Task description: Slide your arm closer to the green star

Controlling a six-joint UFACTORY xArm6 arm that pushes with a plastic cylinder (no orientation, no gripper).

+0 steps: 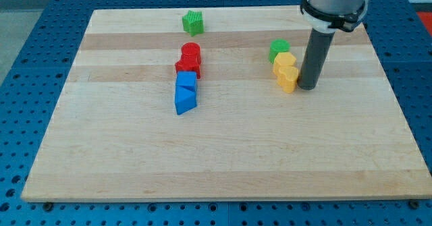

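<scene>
Here, in the one camera view, the green star (193, 22) sits near the tabletop's (223, 165) top edge, left of centre. My tip (308, 86) rests just right of the yellow blocks (286, 71), well apart from the star. No fingers: plain rod only.

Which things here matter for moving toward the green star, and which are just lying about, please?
Job: green star at the view's top; my tip, right of the yellow blocks.
Lying about: red blocks, blue blocks, green cylinder, yellow blocks.
</scene>
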